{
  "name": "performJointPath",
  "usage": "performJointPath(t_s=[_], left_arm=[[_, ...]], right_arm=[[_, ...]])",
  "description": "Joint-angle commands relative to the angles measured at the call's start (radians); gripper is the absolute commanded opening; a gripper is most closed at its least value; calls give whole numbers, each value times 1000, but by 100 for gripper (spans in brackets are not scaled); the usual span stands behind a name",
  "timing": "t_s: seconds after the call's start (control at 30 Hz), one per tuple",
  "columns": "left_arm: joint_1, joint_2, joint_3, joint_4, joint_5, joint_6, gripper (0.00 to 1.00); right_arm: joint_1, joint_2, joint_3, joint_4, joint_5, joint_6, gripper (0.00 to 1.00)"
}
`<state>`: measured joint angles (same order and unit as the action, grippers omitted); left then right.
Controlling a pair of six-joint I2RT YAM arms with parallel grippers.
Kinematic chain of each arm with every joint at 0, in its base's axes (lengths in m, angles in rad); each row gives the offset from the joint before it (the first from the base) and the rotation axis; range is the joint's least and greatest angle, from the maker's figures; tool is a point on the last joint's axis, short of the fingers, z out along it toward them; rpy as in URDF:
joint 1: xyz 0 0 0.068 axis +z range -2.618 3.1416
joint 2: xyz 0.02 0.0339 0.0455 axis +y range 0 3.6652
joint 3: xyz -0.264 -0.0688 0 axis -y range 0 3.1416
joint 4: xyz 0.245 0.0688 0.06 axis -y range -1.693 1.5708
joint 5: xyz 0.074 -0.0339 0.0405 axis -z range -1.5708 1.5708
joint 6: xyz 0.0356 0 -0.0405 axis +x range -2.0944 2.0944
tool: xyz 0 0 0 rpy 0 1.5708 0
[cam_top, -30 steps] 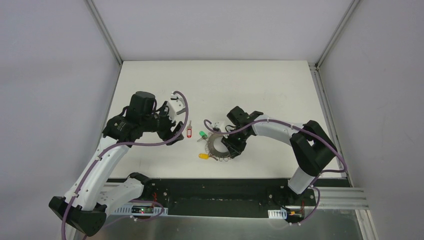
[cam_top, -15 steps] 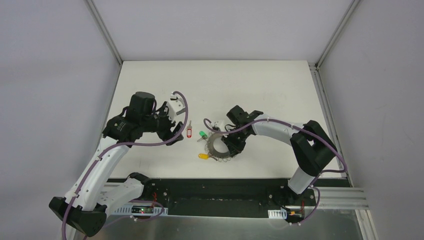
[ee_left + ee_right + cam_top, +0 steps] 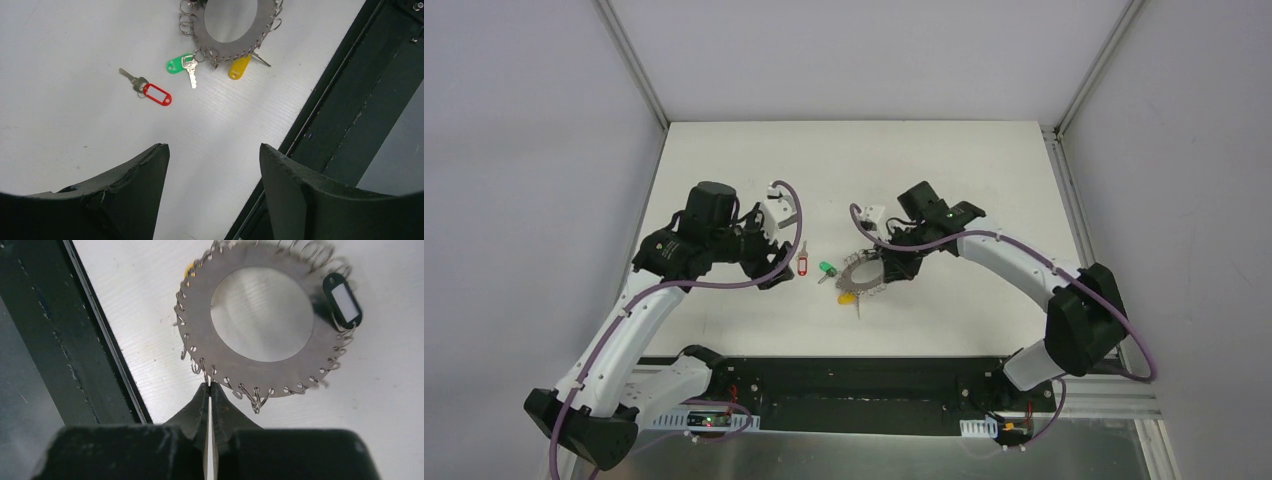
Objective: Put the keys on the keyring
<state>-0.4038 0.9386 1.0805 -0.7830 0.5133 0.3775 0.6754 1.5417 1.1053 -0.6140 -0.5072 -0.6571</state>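
Note:
The keyring (image 3: 865,276) is a flat grey disc with wire loops round its rim. My right gripper (image 3: 209,385) is shut on one wire loop at the keyring's (image 3: 195,315) near edge. A black-tagged key (image 3: 341,298) hangs on its far side. A yellow key (image 3: 239,68) and a green key (image 3: 175,65) sit at the keyring's (image 3: 230,49) rim, seemingly on its loops. The red key (image 3: 156,94) lies loose on the table, left of the green key (image 3: 827,268). My left gripper (image 3: 214,146) hovers open just left of the red key (image 3: 802,265), holding nothing.
The white table (image 3: 944,180) ends at a black rail (image 3: 854,370) along the near side, close to the keyring. The same rail (image 3: 350,100) fills the right of the left wrist view.
My right gripper has shut on the keyring's rim and drawn it away from the near edge, the yellow key following. The right arm swung farther out. My left arm barely moved.

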Motion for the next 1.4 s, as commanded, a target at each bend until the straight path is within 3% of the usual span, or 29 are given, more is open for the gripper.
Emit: performJointPath(t_s=[0.0, 0.33, 0.63, 1.03, 1.37], left_arm=[[11, 45, 40, 30, 91, -25, 68], [-10, 215, 288, 86, 269, -127, 63], [-70, 315, 370, 320, 333, -346, 54], [-161, 365, 373, 340, 400, -316, 49], [-186, 384, 375, 343, 372, -287, 43]], right_arm=[[-29, -100, 131, -68, -64, -69, 0], [-57, -142, 378, -142, -182, -64, 0], [-73, -103, 570, -174, -357, 27, 0], [-110, -97, 558, -143, -525, 81, 0], [-145, -88, 516, -99, -630, 127, 0]])
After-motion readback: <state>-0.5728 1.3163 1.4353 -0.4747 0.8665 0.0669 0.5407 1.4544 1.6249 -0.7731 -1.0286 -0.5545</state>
